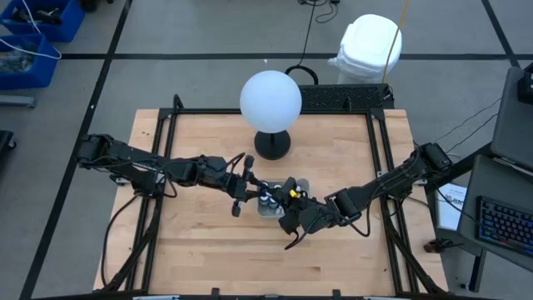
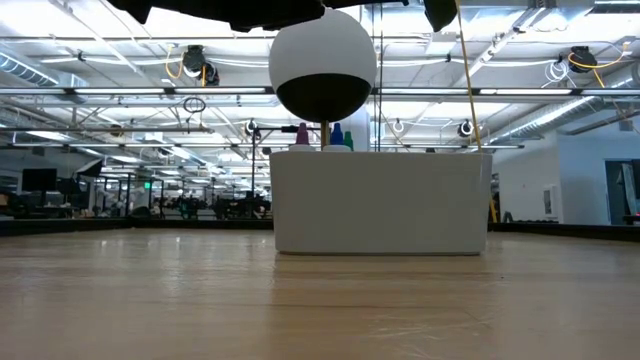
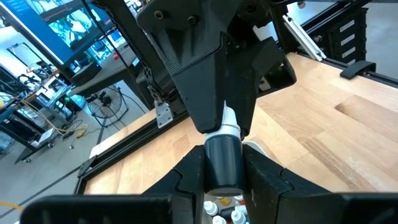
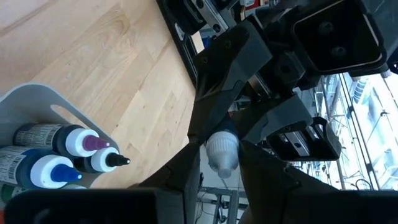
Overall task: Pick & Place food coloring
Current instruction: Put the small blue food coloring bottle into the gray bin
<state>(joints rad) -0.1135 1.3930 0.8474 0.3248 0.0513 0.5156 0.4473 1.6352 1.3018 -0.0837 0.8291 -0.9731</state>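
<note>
A dark food coloring bottle (image 3: 222,158) with a white cap (image 4: 222,149) hangs over the tray (image 1: 301,183) at mid-table, and my left gripper (image 3: 222,174) is shut on it. My right gripper (image 4: 222,163) faces it from the table's right. Its fingers stand close on either side of the cap, with a thin gap at each side. More food coloring bottles (image 4: 59,155) stand in the tray, whose white wall (image 2: 380,200) shows in the low view. In the high view both grippers (image 1: 250,193) (image 1: 291,212) meet over the tray. My left gripper pinches the bottle's dark body (image 3: 222,149) between its two fingers. The fingers come nearly level from the table's left and lie along the bottle. The capped end points away from them toward the right gripper. The bottle is lifted clear, above the tray.
A big white globe (image 1: 271,100) on a black base (image 1: 272,143) stands just behind the tray. Black frame rails (image 1: 379,158) run along the table's left, right and far sides. Bare wooden tabletop (image 1: 208,250) lies toward the near edge.
</note>
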